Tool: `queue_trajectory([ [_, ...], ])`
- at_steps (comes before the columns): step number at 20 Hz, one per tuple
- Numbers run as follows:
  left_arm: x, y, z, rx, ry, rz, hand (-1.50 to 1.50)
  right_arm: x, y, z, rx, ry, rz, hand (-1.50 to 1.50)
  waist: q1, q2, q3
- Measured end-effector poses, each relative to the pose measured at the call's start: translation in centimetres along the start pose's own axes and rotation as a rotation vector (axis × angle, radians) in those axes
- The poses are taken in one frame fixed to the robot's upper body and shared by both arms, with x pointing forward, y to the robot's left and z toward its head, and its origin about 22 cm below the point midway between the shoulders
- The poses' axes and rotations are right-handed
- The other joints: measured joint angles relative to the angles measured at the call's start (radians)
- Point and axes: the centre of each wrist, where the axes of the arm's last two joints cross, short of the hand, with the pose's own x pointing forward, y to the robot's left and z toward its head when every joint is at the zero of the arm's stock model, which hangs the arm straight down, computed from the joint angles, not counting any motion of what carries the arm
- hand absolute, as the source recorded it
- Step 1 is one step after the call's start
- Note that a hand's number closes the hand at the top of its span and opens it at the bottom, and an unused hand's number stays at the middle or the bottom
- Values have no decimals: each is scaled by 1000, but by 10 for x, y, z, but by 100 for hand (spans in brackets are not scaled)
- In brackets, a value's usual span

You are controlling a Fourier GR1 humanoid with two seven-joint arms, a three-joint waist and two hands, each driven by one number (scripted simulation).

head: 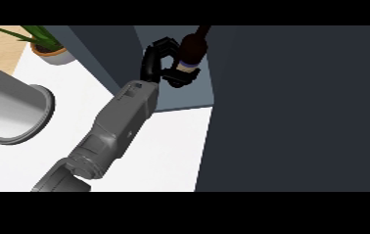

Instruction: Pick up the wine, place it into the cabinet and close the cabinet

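Left hand (162, 61) curled around the wine bottle (192, 49), upright inside the cabinet (180, 93) opening.

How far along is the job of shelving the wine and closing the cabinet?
Done: the wine bottle is off the counter, gripped by the fingers of one hand. In hand: carrying it into the open cabinet. Left: release it, then shut the cabinet door.

I see the wine bottle (192, 52), dark brown with a pale label band near its lower end, standing roughly upright inside the open cabinet (180, 93). It sits by the cabinet's right side, just beside the dark door panel (289, 110), which stands open.
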Motion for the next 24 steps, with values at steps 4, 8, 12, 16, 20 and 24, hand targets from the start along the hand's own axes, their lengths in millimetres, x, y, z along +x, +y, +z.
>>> queue_trajectory([
  [4,0,8,-4,31,-24,-42,-150,-1,-1,1,19,-2,6,-150,-5,4,0],
  [8,2,13,-7,70,-35,-95,-150,-1,1,2,27,-6,-6,-150,-15,8,0],
  [12,8,24,-14,102,-51,-144,-150,-2,1,2,38,-15,-9,-150,-20,13,-1],
  [16,12,31,-18,136,-55,-185,-150,-2,1,3,47,-23,-10,-150,-27,14,-1],
  [20,17,32,-22,130,-75,-153,-150,-3,1,4,49,-28,-13,-150,-28,13,-1],
  [24,25,29,-25,82,-106,-86,150,-3,0,5,53,-30,-11,-150,-25,12,-2],
])
